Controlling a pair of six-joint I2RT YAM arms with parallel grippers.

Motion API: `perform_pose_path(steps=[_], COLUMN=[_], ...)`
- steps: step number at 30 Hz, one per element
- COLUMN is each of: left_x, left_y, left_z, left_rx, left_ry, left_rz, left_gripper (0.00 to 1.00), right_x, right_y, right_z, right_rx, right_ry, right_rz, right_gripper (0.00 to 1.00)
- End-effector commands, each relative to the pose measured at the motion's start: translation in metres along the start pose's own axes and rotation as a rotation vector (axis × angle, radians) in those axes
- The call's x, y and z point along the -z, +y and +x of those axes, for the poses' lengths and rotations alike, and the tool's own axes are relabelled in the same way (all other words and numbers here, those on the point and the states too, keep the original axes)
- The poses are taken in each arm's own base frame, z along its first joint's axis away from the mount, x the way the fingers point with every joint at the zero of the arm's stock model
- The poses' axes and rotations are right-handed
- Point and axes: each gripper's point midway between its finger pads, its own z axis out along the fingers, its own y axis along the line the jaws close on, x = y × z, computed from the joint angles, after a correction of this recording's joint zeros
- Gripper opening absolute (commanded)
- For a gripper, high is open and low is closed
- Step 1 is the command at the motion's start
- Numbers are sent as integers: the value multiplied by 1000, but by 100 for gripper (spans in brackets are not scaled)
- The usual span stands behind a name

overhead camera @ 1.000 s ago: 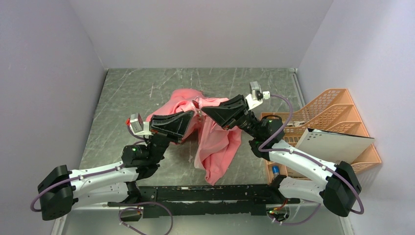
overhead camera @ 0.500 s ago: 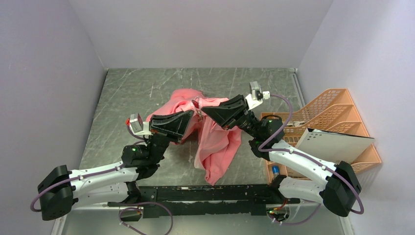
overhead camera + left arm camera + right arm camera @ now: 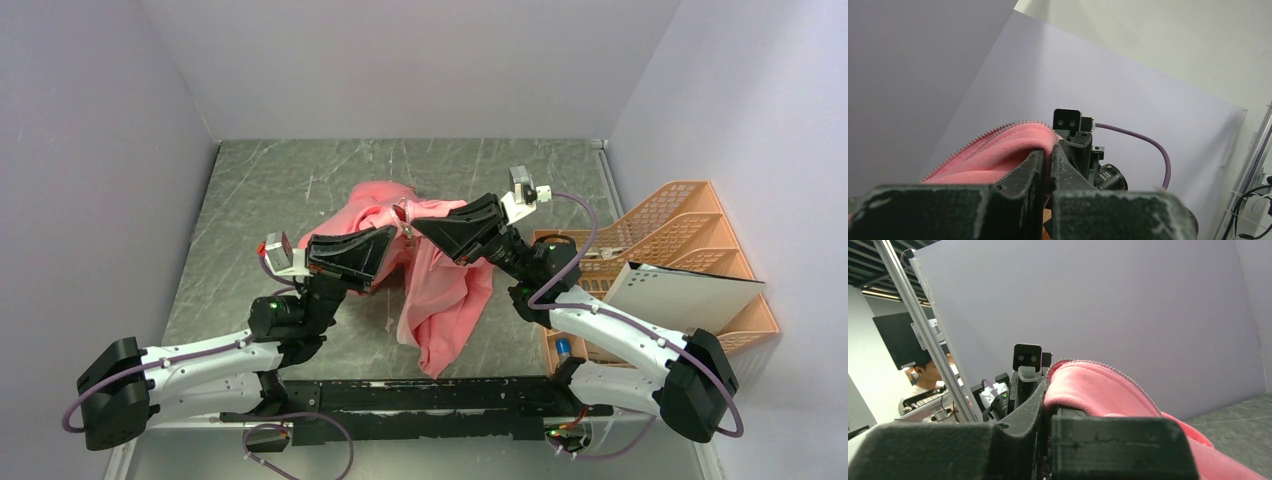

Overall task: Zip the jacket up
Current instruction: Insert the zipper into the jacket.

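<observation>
The salmon-pink jacket [image 3: 445, 290] hangs bunched over the middle of the table, lifted by both grippers. My left gripper [image 3: 396, 238] is shut on a fold of the jacket [image 3: 998, 155] beside its zipper teeth. My right gripper [image 3: 418, 226] faces it from the right, tips almost touching, and is shut on another fold of the jacket [image 3: 1088, 385] at the toothed edge. A small metal zipper pull [image 3: 408, 234] hangs between the two gripper tips. The rest of the jacket droops toward the near edge.
An orange wire file rack [image 3: 670, 250] holding a white sheet [image 3: 680, 295] stands at the right edge of the grey marbled table [image 3: 290, 180]. Purple walls enclose the table on three sides.
</observation>
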Motion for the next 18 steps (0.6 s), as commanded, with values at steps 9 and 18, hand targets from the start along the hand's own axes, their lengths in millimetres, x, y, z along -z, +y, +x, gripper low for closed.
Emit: perform_pose_path(steps=[9,18], left_x=[-6,-3], left_y=[-22,-9], left_z=[-15,-6], left_rx=[-20,-65], left_ry=[-42,-7], left_rz=[96,45], left_gripper=[5,5], right_x=[-10,-9], right_y=[25,22], right_z=[-33,-34], right_rx=[44,47], right_ry=[-93,-96], right_rz=[-68,-45], right_gripper=[0,0])
